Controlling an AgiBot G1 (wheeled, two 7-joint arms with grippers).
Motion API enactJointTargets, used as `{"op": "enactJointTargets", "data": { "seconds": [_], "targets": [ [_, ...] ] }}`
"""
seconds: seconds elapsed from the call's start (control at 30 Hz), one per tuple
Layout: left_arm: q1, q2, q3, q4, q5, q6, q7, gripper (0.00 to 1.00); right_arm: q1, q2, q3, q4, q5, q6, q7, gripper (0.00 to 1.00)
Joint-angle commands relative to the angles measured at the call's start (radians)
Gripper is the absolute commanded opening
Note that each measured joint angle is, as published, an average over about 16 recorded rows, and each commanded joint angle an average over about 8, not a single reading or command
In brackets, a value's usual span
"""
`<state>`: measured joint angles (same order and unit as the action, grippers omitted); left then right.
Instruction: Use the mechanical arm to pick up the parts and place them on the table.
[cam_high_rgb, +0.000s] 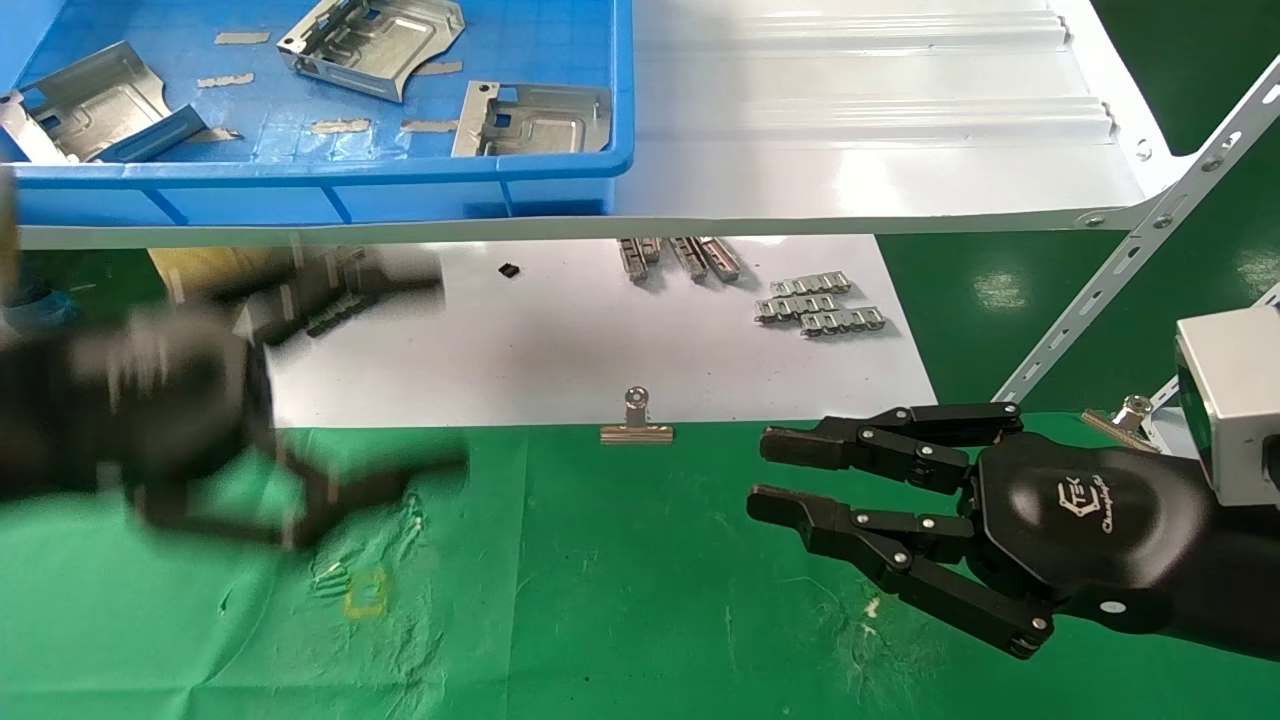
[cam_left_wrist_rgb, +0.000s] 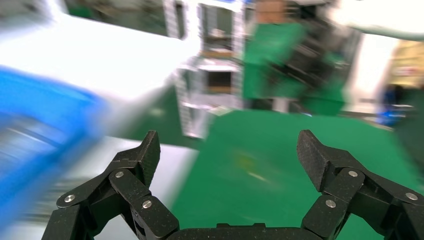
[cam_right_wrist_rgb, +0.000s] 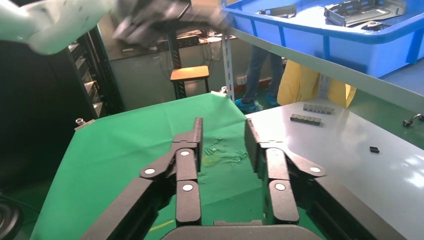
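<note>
Blue bin on glossy white shelf, taken here as landmark. Inside the bin: three silver-grey stamped parts, one at its far middle, one in its near right corner, one at its left end, each with embossed stepped outline, rectangular cutouts and bent edge flanges; scraps of tape on the bin floor between them. Below and in front of the bin: white board carrying small linked metal strips to the bin's right, silver binder clip at the board's front edge. Nearer than the board: table under wrinkled green cloth, small yellow square mark. Left gripper in front of the bin's left half, above board and cloth, heavily smeared in head view; fingers spread wide in left wrist view, apparently empty. Right gripper well to the bin's right, high over the cloth, fingers a little apart, nothing between them.
</note>
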<state>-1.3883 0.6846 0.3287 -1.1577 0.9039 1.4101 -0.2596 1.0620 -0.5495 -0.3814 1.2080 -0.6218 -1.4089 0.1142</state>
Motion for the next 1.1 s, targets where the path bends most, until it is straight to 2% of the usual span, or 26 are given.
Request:
{"op": "enactJointTargets", "data": {
  "seconds": [0.03, 0.23, 0.4, 0.43, 0.47, 0.5, 0.67, 0.7, 0.73, 0.77, 1.1],
  "targets": [
    [-0.091, 0.016, 0.012, 0.017, 0.043, -0.027, -0.04, 1.0, 0.0, 0.0, 0.0, 0.0, 0.0, 0.0, 0.0, 0.0],
    [-0.407, 0.188, 0.117, 0.374, 0.298, -0.151, -0.032, 1.0, 0.0, 0.0, 0.0, 0.0, 0.0, 0.0, 0.0, 0.0],
    [-0.569, 0.322, 0.171, 0.693, 0.45, -0.348, 0.01, 1.0, 0.0, 0.0, 0.0, 0.0, 0.0, 0.0, 0.0, 0.0],
    [-0.589, 0.344, 0.179, 0.744, 0.472, -0.388, 0.015, 0.94, 0.0, 0.0, 0.0, 0.0, 0.0, 0.0, 0.0, 0.0],
    [-0.607, 0.365, 0.187, 0.792, 0.492, -0.425, 0.02, 0.82, 0.0, 0.0, 0.0, 0.0, 0.0, 0.0, 0.0, 0.03],
    [-0.622, 0.384, 0.196, 0.836, 0.511, -0.458, 0.024, 0.69, 0.0, 0.0, 0.0, 0.0, 0.0, 0.0, 0.0, 0.1],
    [-0.672, 0.447, 0.23, 0.99, 0.572, -0.543, 0.033, 0.07, 0.0, 0.0, 0.0, 0.0, 0.0, 0.0, 0.0, 0.72],
    [-0.679, 0.455, 0.234, 1.011, 0.579, -0.55, 0.034, 0.0, 0.0, 0.0, 0.0, 0.0, 0.0, 0.0, 0.0, 0.85],
    [-0.685, 0.46, 0.237, 1.028, 0.584, -0.554, 0.034, 0.0, 0.0, 0.0, 0.0, 0.0, 0.0, 0.0, 0.0, 0.95],
    [-0.691, 0.465, 0.239, 1.044, 0.587, -0.558, 0.034, 0.0, 0.0, 0.0, 0.0, 0.0, 0.0, 0.0, 0.0, 1.0],
    [-0.716, 0.483, 0.244, 1.122, 0.596, -0.582, 0.041, 0.0, 0.0, 0.0, 0.0, 0.0, 0.0, 0.0, 0.0, 1.0]
  ]
}}
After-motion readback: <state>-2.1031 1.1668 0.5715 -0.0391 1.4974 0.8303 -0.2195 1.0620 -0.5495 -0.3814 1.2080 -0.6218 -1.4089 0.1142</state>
